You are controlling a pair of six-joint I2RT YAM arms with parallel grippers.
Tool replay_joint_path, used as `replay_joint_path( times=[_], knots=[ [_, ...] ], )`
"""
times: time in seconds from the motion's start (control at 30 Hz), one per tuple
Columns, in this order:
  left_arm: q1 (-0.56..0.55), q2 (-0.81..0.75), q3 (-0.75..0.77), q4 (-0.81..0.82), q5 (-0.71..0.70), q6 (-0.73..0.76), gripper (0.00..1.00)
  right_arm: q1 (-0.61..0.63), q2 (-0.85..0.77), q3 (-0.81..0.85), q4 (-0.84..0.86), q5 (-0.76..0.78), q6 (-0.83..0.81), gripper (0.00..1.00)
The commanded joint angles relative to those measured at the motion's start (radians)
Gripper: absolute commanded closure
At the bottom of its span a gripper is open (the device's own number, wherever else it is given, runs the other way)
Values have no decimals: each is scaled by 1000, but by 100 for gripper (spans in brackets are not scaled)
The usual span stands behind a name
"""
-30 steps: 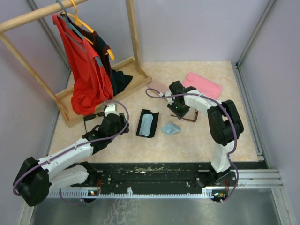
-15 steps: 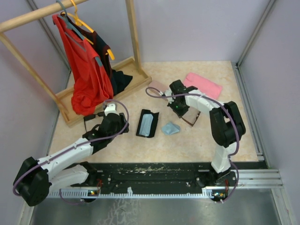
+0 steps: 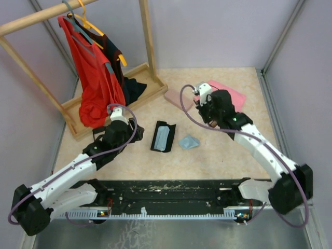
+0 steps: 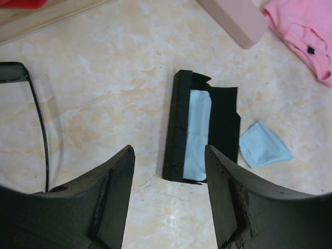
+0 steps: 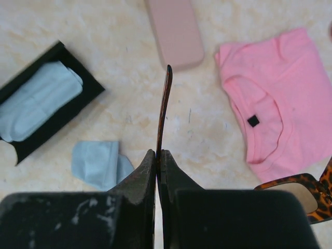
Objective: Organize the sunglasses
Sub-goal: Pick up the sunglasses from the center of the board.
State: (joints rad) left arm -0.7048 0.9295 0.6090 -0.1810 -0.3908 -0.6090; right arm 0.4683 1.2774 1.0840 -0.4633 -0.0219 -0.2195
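The reddish-brown sunglasses (image 5: 164, 104) hang off the table with my right gripper (image 5: 158, 153) shut on one thin temple arm. Their tortoiseshell front (image 5: 306, 194) shows at the lower right of the right wrist view. In the top view that gripper (image 3: 207, 115) hovers near the pink case (image 3: 175, 97), the glasses (image 3: 212, 124) dangling under it. The black sunglasses (image 4: 31, 104) lie on the table left of my left gripper (image 4: 168, 153), which is open and empty. From above, the left gripper (image 3: 129, 132) mostly hides them (image 3: 97, 133).
An open black case (image 3: 163, 136) with a light blue lining lies mid-table, a blue cloth (image 3: 189, 141) just right of it. A pink shirt (image 3: 228, 93) lies at the back right. A wooden clothes rack (image 3: 111, 98) with red and black garments stands at the back left.
My right gripper has shut on the reddish-brown sunglasses' temple arm and lifted them off the table as the arm stretched out. The left arm has shifted slightly back; its jaws stay open.
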Motion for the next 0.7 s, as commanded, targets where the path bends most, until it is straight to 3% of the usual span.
replay_joint_path(
  times=[0.0, 0.1, 0.2, 0.43, 0.67],
  knots=[
    [-1, -15, 70, -34, 70, -10, 37, 0, -251, -201, 418, -112, 67, 100],
    [-1, -3, 115, -45, 121, 7, 37, 0, -401, -384, 697, -159, 91, 100],
    [-1, 5, 158, -38, 191, 29, 38, 0, -478, -482, 849, -176, 99, 100],
    [-1, 8, 257, 58, 292, 59, 38, 22, -537, -529, 942, -110, 264, 100],
    [-5, 103, 411, 161, 375, 69, 37, 205, -467, -471, 922, 110, 292, 100]
  ],
)
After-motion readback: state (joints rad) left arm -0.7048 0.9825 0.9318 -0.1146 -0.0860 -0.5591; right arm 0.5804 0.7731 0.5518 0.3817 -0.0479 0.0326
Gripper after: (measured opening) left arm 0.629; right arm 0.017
